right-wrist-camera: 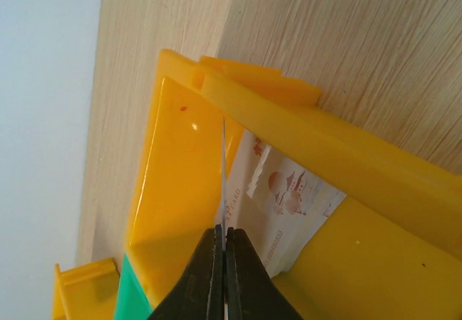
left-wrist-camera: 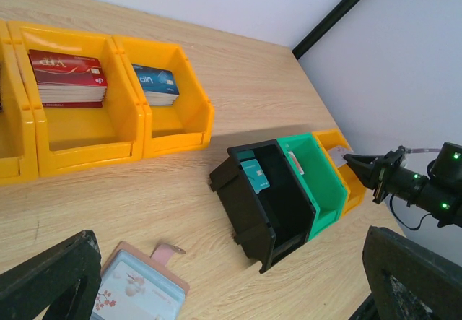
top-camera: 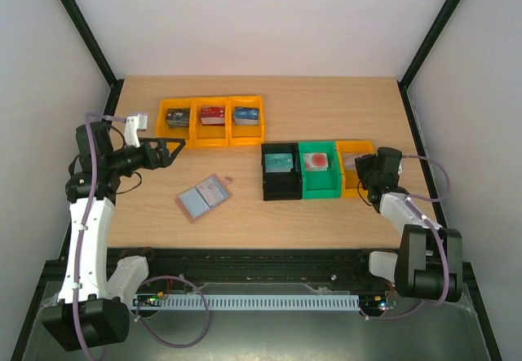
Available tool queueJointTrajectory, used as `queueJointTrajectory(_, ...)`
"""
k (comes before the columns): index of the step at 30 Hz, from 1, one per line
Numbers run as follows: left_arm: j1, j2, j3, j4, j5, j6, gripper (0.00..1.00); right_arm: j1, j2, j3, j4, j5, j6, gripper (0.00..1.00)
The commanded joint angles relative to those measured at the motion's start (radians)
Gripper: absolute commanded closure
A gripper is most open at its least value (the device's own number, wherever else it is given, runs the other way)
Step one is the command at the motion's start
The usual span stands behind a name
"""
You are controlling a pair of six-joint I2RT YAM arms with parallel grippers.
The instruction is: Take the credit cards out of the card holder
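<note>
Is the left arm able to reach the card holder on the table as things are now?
Probably yes. The card holder lies on the table close to the left gripper, whose jaws are open and empty; nothing stands between them.

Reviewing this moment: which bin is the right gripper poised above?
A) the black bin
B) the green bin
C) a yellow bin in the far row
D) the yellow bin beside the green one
D: the right wrist view shows the right gripper, shut on an edge-on credit card, above the yellow bin where a pale card lies.
</note>
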Motion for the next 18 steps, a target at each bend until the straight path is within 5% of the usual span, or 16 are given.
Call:
queueJointTrajectory(1, -0.004, -0.013, -0.012, 0.007, 0.0, 0.003, 0.0, -0.003, 0.022, -0.021, 0.094, 0.003, 0.062, 0.98)
queueJointTrajectory(18, -0.01, -0.014, -0.016, 0.002, -0.009, 0.012, 0.01, 0.023, 0.129, -0.016, 0.201, -0.034, 0.124, 0.98)
